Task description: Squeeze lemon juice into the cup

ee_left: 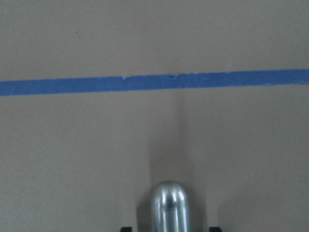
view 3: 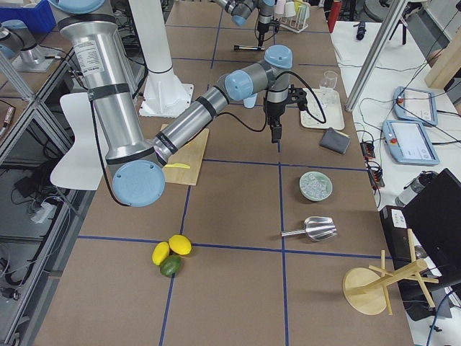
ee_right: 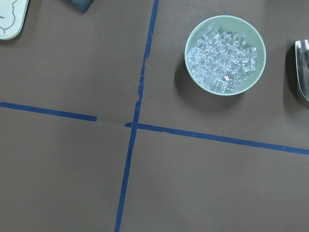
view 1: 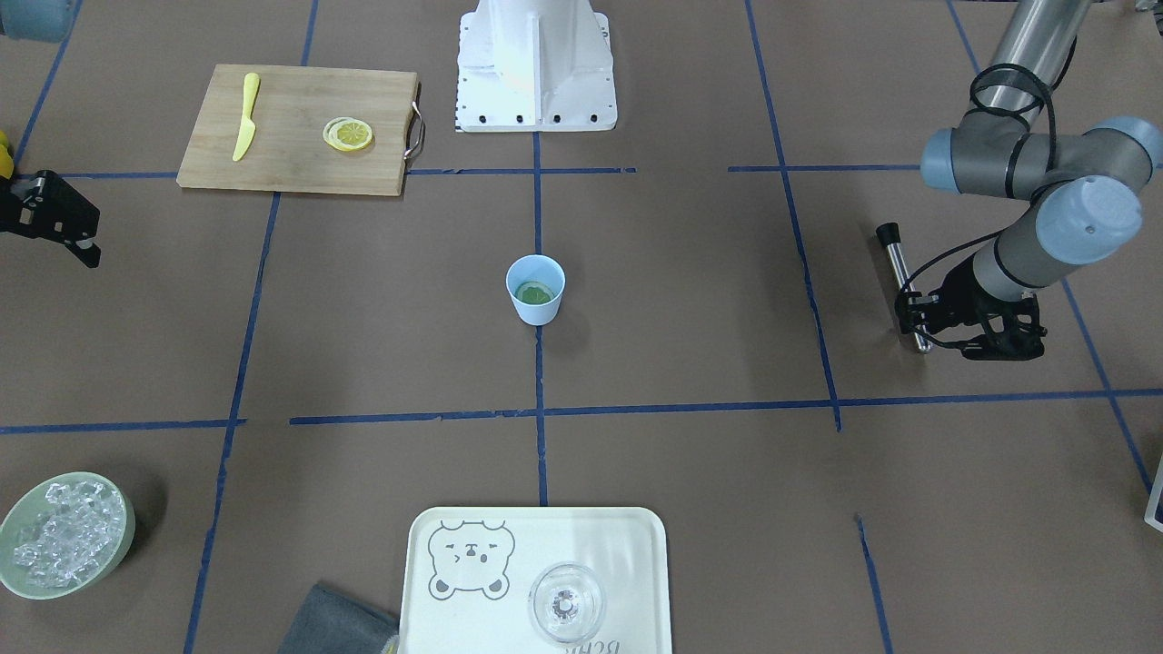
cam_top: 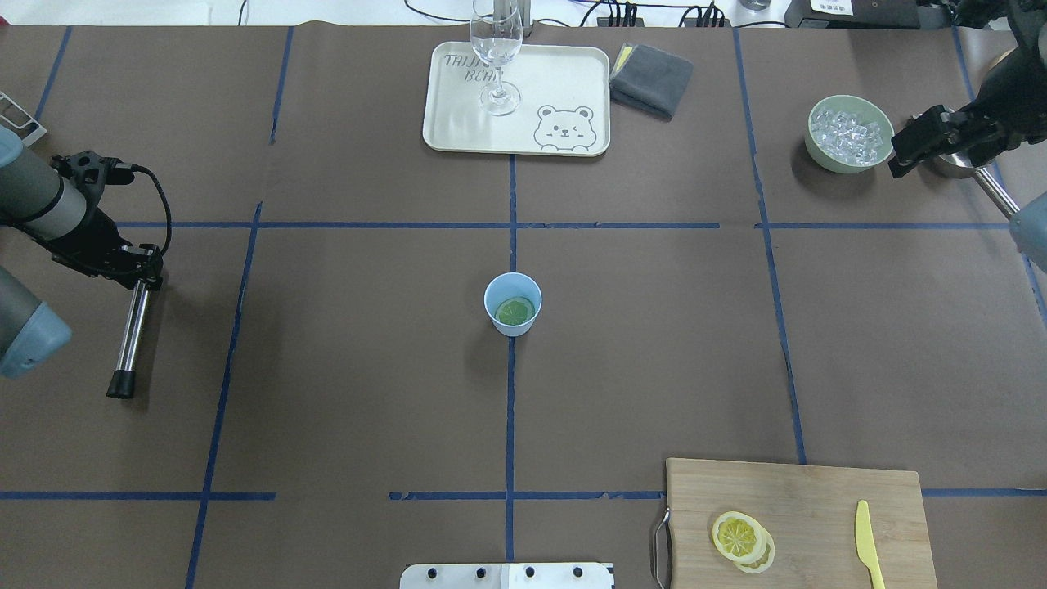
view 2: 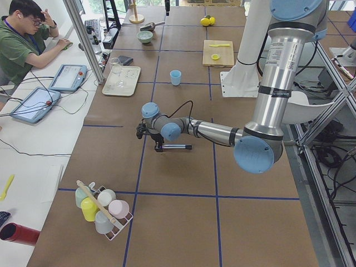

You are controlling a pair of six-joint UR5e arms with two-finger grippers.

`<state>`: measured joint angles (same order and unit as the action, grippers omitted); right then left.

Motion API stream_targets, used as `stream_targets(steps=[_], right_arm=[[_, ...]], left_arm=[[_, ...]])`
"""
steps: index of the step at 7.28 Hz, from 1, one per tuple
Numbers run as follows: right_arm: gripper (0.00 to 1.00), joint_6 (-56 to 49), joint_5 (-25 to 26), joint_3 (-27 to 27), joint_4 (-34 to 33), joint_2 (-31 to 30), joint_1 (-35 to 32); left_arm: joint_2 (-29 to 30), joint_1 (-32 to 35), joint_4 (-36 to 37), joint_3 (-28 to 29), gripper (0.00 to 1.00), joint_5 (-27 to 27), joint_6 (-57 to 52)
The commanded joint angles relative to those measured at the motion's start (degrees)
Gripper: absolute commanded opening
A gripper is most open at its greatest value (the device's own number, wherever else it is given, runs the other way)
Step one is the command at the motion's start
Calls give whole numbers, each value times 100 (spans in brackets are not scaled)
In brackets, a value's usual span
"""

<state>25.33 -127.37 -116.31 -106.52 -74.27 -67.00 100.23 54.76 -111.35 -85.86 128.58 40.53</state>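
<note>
Jaws of the left arm straddle one end of the single steel rod [cam_top: 131, 327] lying on the tabletop [cam_top: 368, 368]; whether they clamp it I cannot tell. Jaws of the right arm hang near the one ice bowl [cam_top: 838, 165], grip likewise unclear. One lemon slice [cam_top: 514, 311] lies inside the one cup [cam_top: 513, 285], mid-tabletop.

I see the small light-blue cup [view 1: 536, 312] [cam_top: 511, 286] standing upright mid-tabletop [view 1: 690, 300], right on a blue tape line [view 1: 539, 381] (tapered, no handle). One thin round lemon slice [view 1: 534, 292] [cam_top: 514, 311] lies low inside it, looking greenish-yellow against the paler blue interior.
</note>
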Motion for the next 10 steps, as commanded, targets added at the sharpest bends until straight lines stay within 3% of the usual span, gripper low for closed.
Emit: stream_targets(steps=[1,5,7,8,10], right_arm=[[100,7,-34,-5,0,0,-15],[100,16,-34,-5,0,0,-24],[100,25,-104,-5,0,-9,-67],[100,25,-148,-5,0,-9,-129],[100,16,-227,3,0,-17,-208]], left_arm=[[-21,0,8,-79,0,-139,77],[-109,140,35,-1746,0,-271,280],[-30,149,43,-2424,0,-2004,315],[14,140,35,-2618,0,-2308,254],[809,97,26,-2647,0,-2478,96]])
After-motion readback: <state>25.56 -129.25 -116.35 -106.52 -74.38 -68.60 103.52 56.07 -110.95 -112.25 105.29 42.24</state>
